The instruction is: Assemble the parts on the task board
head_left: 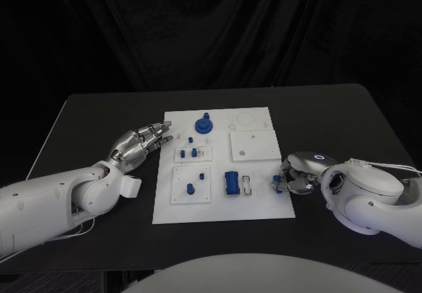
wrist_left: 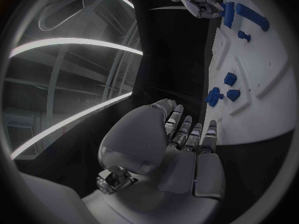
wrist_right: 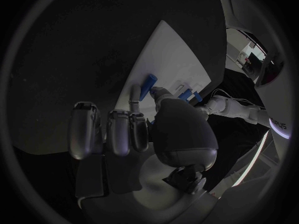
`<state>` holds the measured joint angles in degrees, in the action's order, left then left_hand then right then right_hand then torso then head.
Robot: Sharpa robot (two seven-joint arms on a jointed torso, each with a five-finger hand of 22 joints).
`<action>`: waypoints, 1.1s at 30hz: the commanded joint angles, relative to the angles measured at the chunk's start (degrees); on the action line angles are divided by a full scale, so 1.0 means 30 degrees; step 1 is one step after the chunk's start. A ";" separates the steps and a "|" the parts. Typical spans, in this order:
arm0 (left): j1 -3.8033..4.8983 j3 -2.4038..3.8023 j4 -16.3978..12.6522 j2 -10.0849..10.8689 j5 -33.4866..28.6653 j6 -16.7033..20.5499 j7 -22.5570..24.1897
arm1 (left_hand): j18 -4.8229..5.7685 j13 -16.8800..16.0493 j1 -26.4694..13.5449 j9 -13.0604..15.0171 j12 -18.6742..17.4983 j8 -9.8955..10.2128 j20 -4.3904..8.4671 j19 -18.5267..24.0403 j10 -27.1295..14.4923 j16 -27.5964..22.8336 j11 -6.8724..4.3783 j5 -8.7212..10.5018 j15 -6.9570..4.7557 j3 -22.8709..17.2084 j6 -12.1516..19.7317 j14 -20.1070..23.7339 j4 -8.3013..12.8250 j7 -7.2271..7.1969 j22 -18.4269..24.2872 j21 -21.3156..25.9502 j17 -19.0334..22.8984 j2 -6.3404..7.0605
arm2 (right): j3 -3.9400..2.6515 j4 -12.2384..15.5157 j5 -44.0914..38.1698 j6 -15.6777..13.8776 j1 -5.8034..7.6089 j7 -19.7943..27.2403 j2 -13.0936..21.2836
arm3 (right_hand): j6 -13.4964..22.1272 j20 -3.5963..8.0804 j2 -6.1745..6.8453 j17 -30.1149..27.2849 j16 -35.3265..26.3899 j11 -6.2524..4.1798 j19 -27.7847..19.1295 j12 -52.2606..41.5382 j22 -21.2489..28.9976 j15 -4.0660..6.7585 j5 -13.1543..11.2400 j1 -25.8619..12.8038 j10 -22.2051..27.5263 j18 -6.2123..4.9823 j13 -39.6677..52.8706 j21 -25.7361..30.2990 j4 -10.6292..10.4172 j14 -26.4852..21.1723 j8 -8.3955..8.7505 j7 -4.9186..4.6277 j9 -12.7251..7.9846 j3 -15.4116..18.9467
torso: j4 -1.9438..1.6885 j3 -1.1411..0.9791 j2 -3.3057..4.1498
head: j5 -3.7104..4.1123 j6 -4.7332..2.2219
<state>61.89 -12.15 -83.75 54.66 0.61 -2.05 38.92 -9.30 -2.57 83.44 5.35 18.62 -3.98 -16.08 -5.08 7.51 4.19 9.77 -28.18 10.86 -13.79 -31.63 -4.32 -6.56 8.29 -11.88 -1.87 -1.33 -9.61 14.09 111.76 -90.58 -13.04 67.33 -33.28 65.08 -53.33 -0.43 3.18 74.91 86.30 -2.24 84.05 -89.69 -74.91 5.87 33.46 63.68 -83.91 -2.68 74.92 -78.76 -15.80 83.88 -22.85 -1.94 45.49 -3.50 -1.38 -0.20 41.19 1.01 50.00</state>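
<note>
Lower right of the head view, the right hand (head_left: 299, 174) sits at the right edge of the task board (head_left: 264, 204) — its fingers pinch a small blue part (head_left: 277, 181) there, and the right wrist view shows the same blue piece (wrist_right: 149, 85) caught between the thumb and a fingertip over the board's white edge. Just left of that hand, on the board, a longer blue block (head_left: 231, 182) stands beside a small white piece (head_left: 248, 184). Further left, a raised white square (head_left: 192, 184) carries two small blue parts.

In the left middle of the frame, the left hand (head_left: 141, 144) hovers over the dark desk (head_left: 97, 122) beside the board's left edge, fingers stretched out and slightly apart, holding nothing. Beyond it, mid-board, two small blue parts (head_left: 187, 152) sit in another white square, with a plain white square (head_left: 252, 145) to their right. Farthest up the board stands a round blue part (head_left: 204, 126) with a stem.
</note>
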 commanded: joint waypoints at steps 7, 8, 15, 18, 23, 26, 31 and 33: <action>-0.0049 0.0012 -0.0057 0.0012 -0.0009 -0.0342 0.0331 | -0.0034 -0.0025 -0.0169 0.0024 0.0124 -0.0068 -0.0068 -0.0009 0.0054 0.0079 0.0133 -0.0112 0.0035 -0.0111 -0.0162 -0.0058 -0.0051 0.0065 -0.0045 -0.0102 -0.0018 0.0014 | 0.0057 -0.0237 -0.0607 0.1926 -0.0310 -0.1315 -0.0408 | -0.0281 -0.0172 0.0227 0.1850 -0.0148 0.0149 0.0480 -0.0104 -0.3734 -0.0170 0.0053 0.1149 -0.2029 -0.0075 0.5027 0.0244 0.0685 0.1438 0.0650 -0.0125 -0.0870 -0.0413 | -0.0020 0.0016 0.0014 | -0.0023 0.0000; -0.0051 0.0012 -0.0054 0.0010 -0.0009 -0.0346 0.0325 | -0.0034 -0.0025 -0.0169 0.0024 0.0124 -0.0068 -0.0068 -0.0009 0.0054 0.0079 0.0133 -0.0112 0.0035 -0.0111 -0.0162 -0.0058 -0.0051 0.0065 -0.0045 -0.0102 -0.0018 0.0014 | 0.0057 -0.0260 -0.0613 0.2014 -0.0325 -0.1334 -0.0447 | -0.0294 -0.0174 0.0232 0.1831 -0.0158 0.0149 0.0476 -0.0104 -0.3731 -0.0172 0.0056 0.1282 -0.2029 -0.0077 0.5027 0.0255 0.0787 0.1434 0.0698 -0.0127 -0.0923 -0.0470 | -0.0017 0.0016 0.0010 | -0.0026 0.0000; -0.0064 0.0012 -0.0060 -0.0013 -0.0009 -0.0405 0.0289 | -0.0034 -0.0025 -0.0169 0.0024 0.0124 -0.0068 -0.0068 -0.0009 0.0054 0.0079 0.0133 -0.0112 0.0035 -0.0111 -0.0162 -0.0058 -0.0051 0.0065 -0.0045 -0.0102 -0.0018 0.0014 | 0.0057 -0.0377 -0.0629 0.1983 -0.0376 -0.1189 -0.0642 | -0.0157 -0.0195 0.0148 0.1680 -0.0244 0.0170 0.0357 -0.0104 -0.3642 -0.0176 -0.1081 0.3081 -0.2029 -0.0143 0.5027 0.0561 0.2185 0.1402 0.1104 -0.0156 -0.1319 -0.1748 | -0.0008 0.0012 0.0009 | -0.0043 0.0000; -0.0069 0.0012 -0.0057 -0.0017 -0.0009 -0.0419 0.0280 | -0.0036 -0.0030 -0.0181 0.0030 0.0160 -0.0075 -0.0070 -0.0018 0.0077 0.0086 0.0160 -0.0117 0.0035 -0.0150 -0.0200 -0.0061 -0.0054 0.0079 -0.0044 -0.0104 -0.0018 0.0011 | 0.0057 -0.0403 -0.0628 0.1597 -0.0382 -0.0960 -0.0671 | -0.0218 -0.0213 0.0273 0.1637 -0.0269 0.0213 0.0322 -0.0104 -0.3617 -0.0215 -0.1186 0.3424 -0.2029 -0.0158 0.5027 0.0660 0.2657 0.1395 0.1159 -0.0211 -0.1426 -0.2550 | -0.0004 0.0016 0.0006 | -0.0072 0.0000; -0.0077 0.0012 -0.0063 -0.0008 -0.0009 -0.0433 0.0277 | -0.0036 -0.0030 -0.0181 0.0030 0.0160 -0.0075 -0.0070 -0.0018 0.0077 0.0086 0.0160 -0.0117 0.0035 -0.0150 -0.0200 -0.0061 -0.0054 0.0079 -0.0044 -0.0104 -0.0018 0.0011 | 0.0054 -0.0388 -0.0107 0.0088 -0.0388 -0.0202 -0.0650 | -0.0503 -0.0221 0.0712 0.1668 -0.0266 0.0193 0.0310 -0.0104 -0.3605 -0.0206 -0.0417 0.3136 -0.2029 -0.0172 0.5027 0.0745 0.3264 0.1402 0.0970 -0.0174 -0.1413 -0.4135 | -0.0007 0.0014 0.0004 | -0.0123 0.0000; -0.0082 0.0012 -0.0065 -0.0004 -0.0009 -0.0432 0.0275 | -0.0038 -0.0036 -0.0197 0.0032 0.0207 -0.0080 -0.0071 -0.0031 0.0110 0.0090 0.0197 -0.0121 0.0034 -0.0189 -0.0210 -0.0060 -0.0057 0.0095 -0.0052 -0.0109 -0.0018 0.0015 | 0.0052 -0.0292 0.0724 -0.1191 -0.0389 0.0507 -0.0597 | -0.0690 -0.0153 0.1000 0.1799 -0.0208 0.0107 0.0411 -0.0104 -0.3676 -0.0139 0.0833 0.2679 -0.2029 -0.0130 0.5027 0.0554 0.3687 0.1432 0.0541 -0.0084 -0.1125 -0.5226 | -0.0006 0.0011 0.0010 | -0.0137 0.0000; -0.0094 0.0012 -0.0058 0.0004 -0.0009 -0.0449 0.0281 | -0.0038 -0.0036 -0.0197 0.0032 0.0207 -0.0080 -0.0071 -0.0031 0.0110 0.0090 0.0197 -0.0121 0.0034 -0.0189 -0.0210 -0.0060 -0.0057 0.0095 -0.0052 -0.0109 -0.0018 0.0015 | 0.0046 0.0041 0.2633 -0.2908 -0.0385 0.1538 -0.0495 | -0.0697 -0.0117 0.1129 0.1776 -0.0220 0.0062 0.0412 -0.0104 -0.3671 -0.0096 0.1340 0.2359 -0.2029 -0.0132 0.5027 0.0578 0.4021 0.1427 0.0285 -0.0048 -0.0919 -0.5890 | -0.0004 0.0008 0.0001 | -0.0184 0.0000; -0.0098 0.0012 -0.0055 0.0000 -0.0009 -0.0449 0.0279 | -0.0038 -0.0036 -0.0197 0.0032 0.0207 -0.0080 -0.0071 -0.0031 0.0110 0.0090 0.0197 -0.0121 0.0034 -0.0189 -0.0210 -0.0060 -0.0057 0.0095 -0.0052 -0.0109 -0.0018 0.0015 | 0.0042 0.0147 0.3909 -0.3367 -0.0380 0.1918 -0.0474 | -0.0683 -0.0116 0.1146 0.1754 -0.0231 0.0065 0.0409 -0.0104 -0.3667 -0.0097 0.1360 0.2309 -0.2029 -0.0134 0.5027 0.0590 0.4033 0.1423 0.0286 -0.0053 -0.0917 -0.5930 | -0.0007 0.0005 0.0003 | -0.0181 0.0000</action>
<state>61.71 -12.15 -83.82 54.71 0.61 -2.48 38.87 -9.30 -2.63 83.44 5.39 19.02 -3.98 -16.08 -5.08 7.72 4.19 9.97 -28.18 10.85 -14.02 -31.84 -4.32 -6.79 8.50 -11.96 -1.87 -1.31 -9.61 14.13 111.95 -86.44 -18.31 66.44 -30.76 63.53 -55.20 -0.83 6.77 74.91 85.86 -1.82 84.05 -89.69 -74.91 5.45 37.29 71.12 -83.92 -2.69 74.91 -76.93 -8.95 83.88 -21.58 -1.99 42.48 -15.73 -1.39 -0.17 41.21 0.47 50.00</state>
